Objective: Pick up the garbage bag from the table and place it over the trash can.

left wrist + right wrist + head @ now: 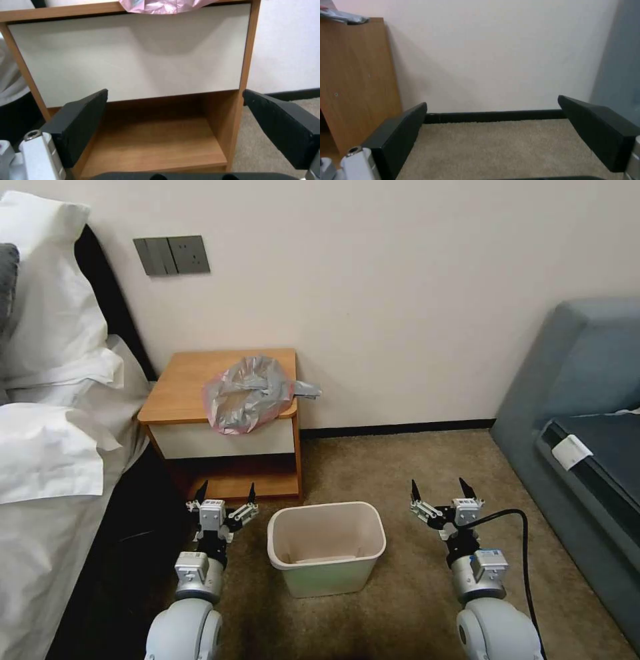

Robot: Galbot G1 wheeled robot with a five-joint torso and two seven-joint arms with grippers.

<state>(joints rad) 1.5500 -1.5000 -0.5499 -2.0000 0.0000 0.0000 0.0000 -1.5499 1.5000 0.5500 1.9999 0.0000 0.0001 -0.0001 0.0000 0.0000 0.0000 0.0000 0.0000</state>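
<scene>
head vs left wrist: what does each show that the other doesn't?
Head only: the trash can on the carpet between the two open grippers, left gripper and right gripper; the tabletop with most of the bag crumpled on it; bed, wall sockets, sofa.

Left wrist only: a close look between its own open fingers into the table's lower shelf, which is bare.

Both: the white drawer front and the bag's pinkish edge hanging over the table's front edge.
</scene>
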